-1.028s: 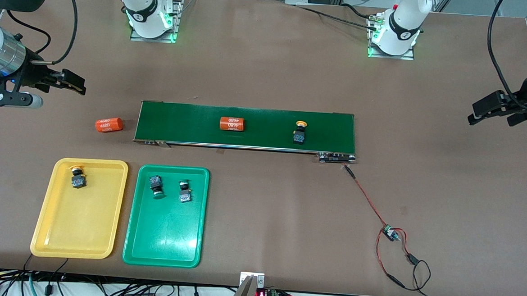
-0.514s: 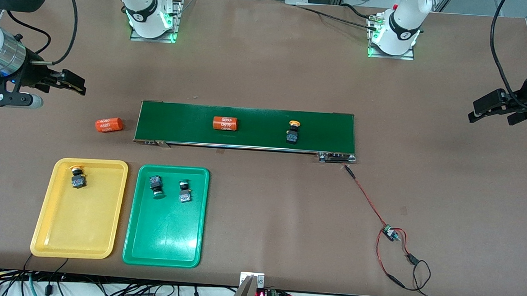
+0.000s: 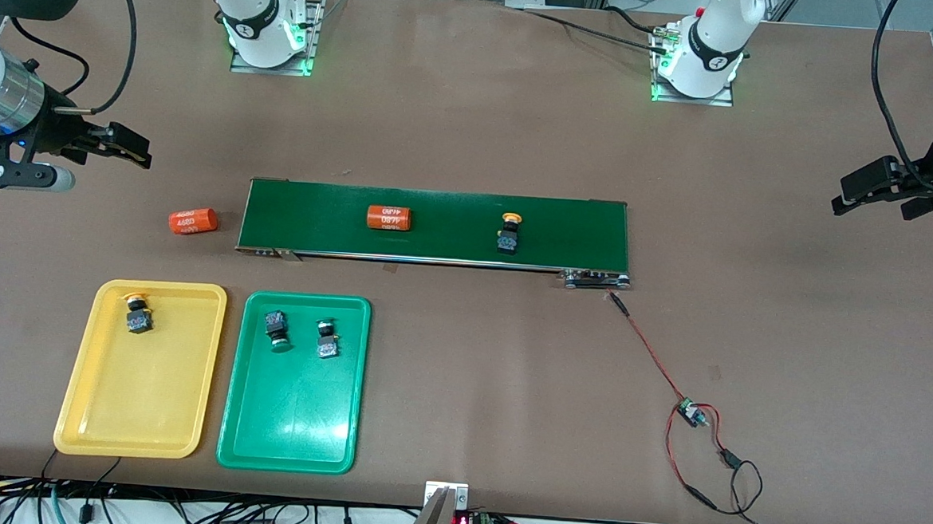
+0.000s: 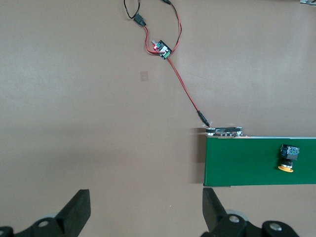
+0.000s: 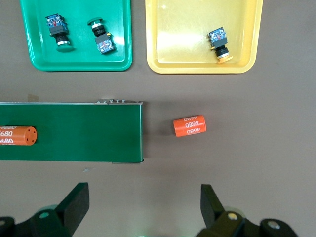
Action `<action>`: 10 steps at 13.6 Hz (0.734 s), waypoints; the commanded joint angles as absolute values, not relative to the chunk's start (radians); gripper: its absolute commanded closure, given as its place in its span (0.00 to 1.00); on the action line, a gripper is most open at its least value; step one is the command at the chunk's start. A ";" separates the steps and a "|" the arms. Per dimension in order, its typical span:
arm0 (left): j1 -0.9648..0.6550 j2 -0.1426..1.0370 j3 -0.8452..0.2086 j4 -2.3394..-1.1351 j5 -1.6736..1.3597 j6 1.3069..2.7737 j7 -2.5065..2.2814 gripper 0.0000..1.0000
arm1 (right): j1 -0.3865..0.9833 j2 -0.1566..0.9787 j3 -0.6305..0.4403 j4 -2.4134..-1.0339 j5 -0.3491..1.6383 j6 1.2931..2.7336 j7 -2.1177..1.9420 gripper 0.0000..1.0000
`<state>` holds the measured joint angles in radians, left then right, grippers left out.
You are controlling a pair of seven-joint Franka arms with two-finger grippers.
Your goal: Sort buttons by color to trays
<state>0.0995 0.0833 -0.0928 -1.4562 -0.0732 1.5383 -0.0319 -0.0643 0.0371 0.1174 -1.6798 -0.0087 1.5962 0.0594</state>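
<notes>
Yellow-capped and dark-bodied, the one unsorted button lies on the conveyor belt, toward the left arm's end of it, well apart from both trays and touched by nothing. A second yellow button lies in the yellow tray, and the two green buttons lie side by side in the green tray; each sits in the part of its tray farthest from the front camera, presumably because that end is closest to the belt. The trays stand just beside each other, nearer to the front camera than the belt, toward the right arm's end of the tabletop. Three of four buttons therefore appear correctly sorted, and only the yellow one on the belt is judged outstanding. An orange cylinder also lies on the belt, and another orange cylinder rests on the tabletop just off the belt's end; neither belongs to the sort. The right hand hangs over bare tabletop off the belt's end, fingers spread fully apart and empty, above the cylinder and trays, a sensible post for taking parts as they arrive. The left hand hangs over bare tabletop off the belt's other end, likewise fully spread and empty; this arm waits. A red-wired control board lies on the tabletop near the left arm's end of the belt.
</notes>
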 commanded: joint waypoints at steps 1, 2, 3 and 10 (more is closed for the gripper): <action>0.103 0.078 -0.086 -1.454 -0.057 1.519 -0.005 0.00 | -0.067 0.048 0.123 -1.654 -0.014 1.583 0.044 0.00; 0.094 0.075 -0.068 -1.457 -0.057 1.520 -0.005 0.00 | -0.067 0.048 0.123 -1.654 -0.014 1.583 0.044 0.00; 0.075 0.074 -0.046 -1.459 -0.057 1.519 -0.008 0.00 | -0.067 0.048 0.123 -1.654 -0.014 1.583 0.043 0.00; -0.008 0.071 0.018 -1.465 -0.055 1.532 -0.015 0.00 | -0.069 0.054 0.123 -1.654 -0.014 1.583 0.040 0.00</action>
